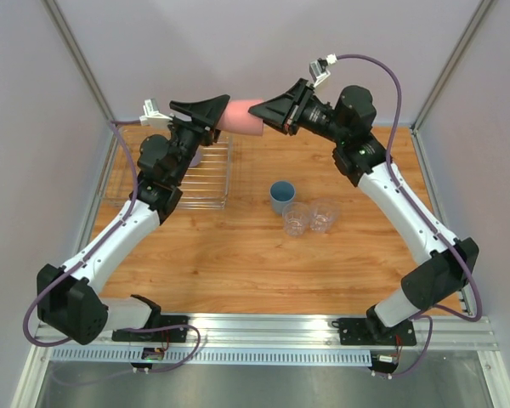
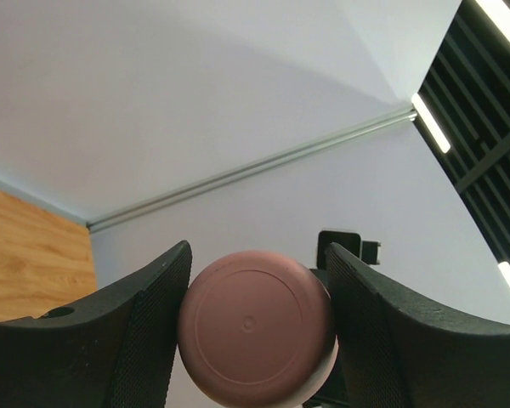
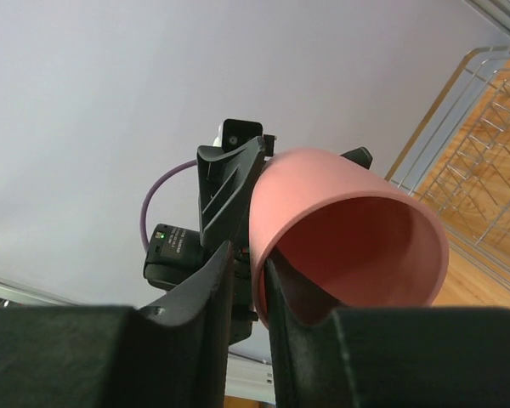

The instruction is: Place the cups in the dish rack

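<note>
A pink cup point(image 1: 245, 117) hangs on its side in the air above the back of the table, between my two grippers. My left gripper point(image 1: 219, 116) is shut on its base end; in the left wrist view both fingers press the sides of the cup point(image 2: 255, 323). My right gripper point(image 3: 246, 255) straddles the rim of the cup point(image 3: 348, 229), one finger inside, the other outside with a narrow gap to the wall. A blue cup point(image 1: 281, 197) and two clear tumblers point(image 1: 297, 219) point(image 1: 324, 215) stand mid-table. The dish rack point(image 1: 206, 178) lies back left, with a lavender cup point(image 1: 193, 158) partly hidden under my left arm.
White walls close in the back and sides of the wooden table point(image 1: 238, 255). The rack's wire edge point(image 3: 484, 170) shows to the right of the cup in the right wrist view. An aluminium rail point(image 1: 263, 327) runs along the near edge.
</note>
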### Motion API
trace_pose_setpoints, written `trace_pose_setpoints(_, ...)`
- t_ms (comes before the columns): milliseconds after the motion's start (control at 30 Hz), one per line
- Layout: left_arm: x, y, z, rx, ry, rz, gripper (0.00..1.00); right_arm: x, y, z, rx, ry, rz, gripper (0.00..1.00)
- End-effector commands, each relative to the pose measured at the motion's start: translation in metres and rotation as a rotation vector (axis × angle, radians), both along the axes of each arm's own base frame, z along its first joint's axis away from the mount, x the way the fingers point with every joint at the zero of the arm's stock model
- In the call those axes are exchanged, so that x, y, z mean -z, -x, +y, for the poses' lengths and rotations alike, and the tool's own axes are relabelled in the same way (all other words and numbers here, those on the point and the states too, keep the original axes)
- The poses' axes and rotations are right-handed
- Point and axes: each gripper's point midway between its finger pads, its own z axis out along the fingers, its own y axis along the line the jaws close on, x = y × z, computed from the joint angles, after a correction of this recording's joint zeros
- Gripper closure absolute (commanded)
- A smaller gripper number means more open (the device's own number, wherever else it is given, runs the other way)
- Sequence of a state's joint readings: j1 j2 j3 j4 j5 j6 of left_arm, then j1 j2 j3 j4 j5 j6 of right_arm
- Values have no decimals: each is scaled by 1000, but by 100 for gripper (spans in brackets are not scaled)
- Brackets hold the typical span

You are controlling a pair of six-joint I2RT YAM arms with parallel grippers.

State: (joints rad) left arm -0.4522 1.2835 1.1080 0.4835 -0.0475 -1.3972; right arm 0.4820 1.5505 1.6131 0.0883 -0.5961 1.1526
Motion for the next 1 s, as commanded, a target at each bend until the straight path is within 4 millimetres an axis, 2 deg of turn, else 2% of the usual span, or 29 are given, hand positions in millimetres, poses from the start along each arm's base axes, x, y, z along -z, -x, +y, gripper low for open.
trace_pose_setpoints(0, -16, 10, 6, -23, -8, -51, 58, -11, 9, -1, 1, 71, -42, 64)
trace_pose_setpoints(67, -17, 9, 10, -44, -8, -62, 59, -10, 7, -7, 38, 109, -39, 46)
trace_pose_setpoints(100, -18, 9, 12, -58, -18, -69, 60, -8, 7, -10, 48, 131, -18, 25)
trace_pose_setpoints(200, -24, 10, 15, -84, -52, -102, 61, -6, 8, -13, 52, 146, -4, 0)
trace_pose_setpoints(333, -23, 7, 21, -141, -161, -132, 62, 7, 5, -22, 75, 201, 39, 0)
trace_pose_setpoints(367, -20, 7, 24, -153, -192, -129, 62, 6, 4, -28, 98, 217, 24, 0)
trace_pose_setpoints(500, -8, -1, 43, -241, -355, -135, 63, 23, 2, -56, 197, 338, 52, 0)
trace_pose_setpoints(567, 5, -6, 51, -273, -476, -126, 64, 32, -1, -72, 256, 382, 61, 0)
trace_pose_setpoints(600, 10, -9, 58, -296, -521, -120, 64, 29, 2, -78, 271, 382, 53, 0)
trace_pose_setpoints(633, 16, -11, 63, -324, -626, -141, 64, 39, -2, -84, 290, 396, 74, 0)
trace_pose_setpoints(733, 36, -17, 71, -363, -832, -143, 64, 49, -1, -100, 334, 432, 81, 0)
trace_pose_setpoints(767, 46, -21, 77, -389, -931, -149, 64, 63, -1, -105, 345, 465, 109, 0)
trace_pose_setpoints(833, 60, -27, 86, -430, -1027, -145, 64, 73, -1, -116, 393, 518, 104, 0)
trace_pose_setpoints(867, 74, -31, 92, -447, -1099, -143, 64, 88, -1, -121, 404, 550, 131, 0)
trace_pose_setpoints(900, 74, -34, 95, -475, -1110, -156, 64, 94, -3, -127, 430, 579, 128, 0)
trace_pose_setpoints(933, 91, -40, 96, -475, -1144, -141, 64, 99, -3, -132, 445, 590, 134, 0)
trace_pose_setpoints(967, 96, -43, 98, -486, -1175, -146, 64, 109, -4, -134, 450, 610, 150, 0)
